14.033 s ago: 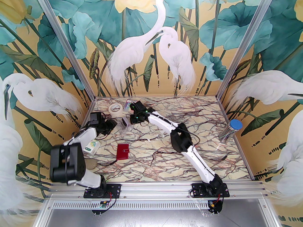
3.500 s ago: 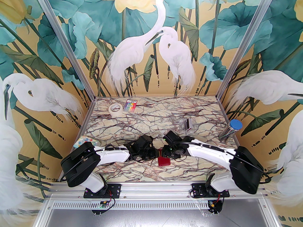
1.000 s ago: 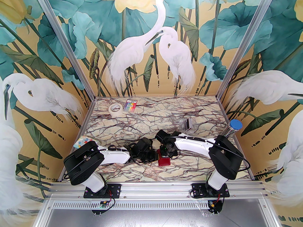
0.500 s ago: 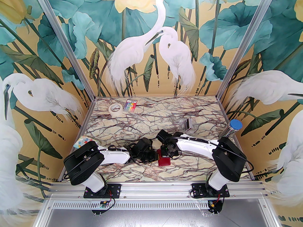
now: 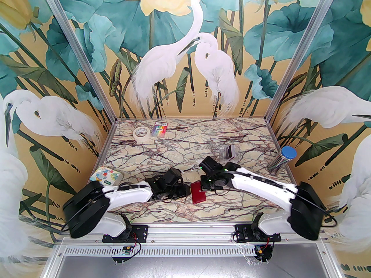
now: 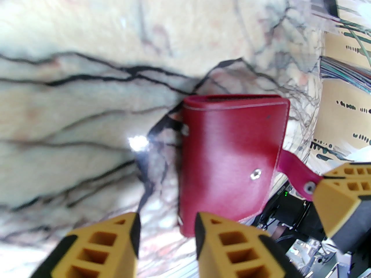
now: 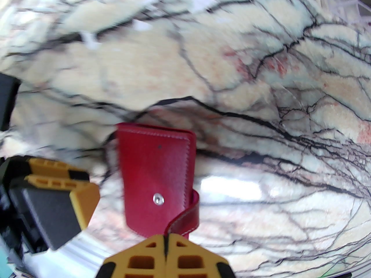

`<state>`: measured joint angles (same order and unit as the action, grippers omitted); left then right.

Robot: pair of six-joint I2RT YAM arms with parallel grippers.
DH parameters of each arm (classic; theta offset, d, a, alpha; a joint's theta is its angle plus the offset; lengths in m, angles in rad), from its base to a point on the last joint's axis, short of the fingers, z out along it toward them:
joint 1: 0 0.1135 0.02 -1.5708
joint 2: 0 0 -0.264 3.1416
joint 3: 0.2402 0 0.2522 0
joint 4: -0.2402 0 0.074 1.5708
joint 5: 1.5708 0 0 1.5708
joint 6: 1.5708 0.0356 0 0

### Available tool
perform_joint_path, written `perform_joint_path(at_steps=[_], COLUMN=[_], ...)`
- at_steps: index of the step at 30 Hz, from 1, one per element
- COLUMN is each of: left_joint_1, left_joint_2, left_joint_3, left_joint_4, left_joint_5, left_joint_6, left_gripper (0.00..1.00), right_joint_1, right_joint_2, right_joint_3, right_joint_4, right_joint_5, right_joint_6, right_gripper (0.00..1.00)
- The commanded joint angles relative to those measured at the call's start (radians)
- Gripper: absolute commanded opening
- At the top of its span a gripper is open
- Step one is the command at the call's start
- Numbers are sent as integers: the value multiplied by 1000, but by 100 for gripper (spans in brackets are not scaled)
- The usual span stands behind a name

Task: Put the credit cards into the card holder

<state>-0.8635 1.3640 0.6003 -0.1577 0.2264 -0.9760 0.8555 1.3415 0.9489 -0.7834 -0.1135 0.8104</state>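
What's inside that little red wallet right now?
The red wallet is folded shut, so its inside is hidden. Visible: its outer cover and the unsnapped tab, pinched by the right gripper.

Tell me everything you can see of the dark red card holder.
The card holder is a dark red, leather-look wallet with pale stitching along its edges. It lies closed on the marble table, a metal snap stud on its cover. Its snap tab is undone, pinched by the shut right gripper. The open left gripper is beside one corner.
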Motion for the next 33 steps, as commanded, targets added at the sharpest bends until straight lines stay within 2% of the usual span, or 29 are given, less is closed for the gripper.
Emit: perform_joint_path(at_steps=[1, 8, 13, 20, 22, 24, 27, 30, 33], left_joint_1=[44, 114, 139, 147, 149, 149, 148, 148, 149], left_joint_2=[-100, -289, -417, -452, -462, -483, -514, -523, -485], left_joint_3=[-7, -29, -85, -109, -109, -109, -117, -147, -160], left_joint_4=[-101, -224, -208, -199, -206, -226, -215, -135, -63], left_joint_5=[-57, -108, -118, -111, -128, -158, -162, -105, -26], left_joint_6=[40, 99, 90, 77, 75, 67, 76, 84, 76], left_gripper=[43, 50, 61, 71, 82, 99, 100, 99, 89], right_joint_1=[-4, -3, -3, -1, -2, -5, -8, -23, -56], right_joint_2=[-58, -129, -114, -97, -97, -97, -106, -111, -126], right_joint_3=[29, 81, 86, 83, 80, 62, 19, -28, -79], right_joint_4=[-56, -49, -22, 41, 41, 46, 84, 99, 106], right_joint_5=[-64, -167, -180, -193, -178, -172, -163, -138, -123], right_joint_6=[7, 40, 35, 37, 29, 37, 73, 97, 106], right_gripper=[0, 0, 0, 0, 0, 0, 0, 0, 0])
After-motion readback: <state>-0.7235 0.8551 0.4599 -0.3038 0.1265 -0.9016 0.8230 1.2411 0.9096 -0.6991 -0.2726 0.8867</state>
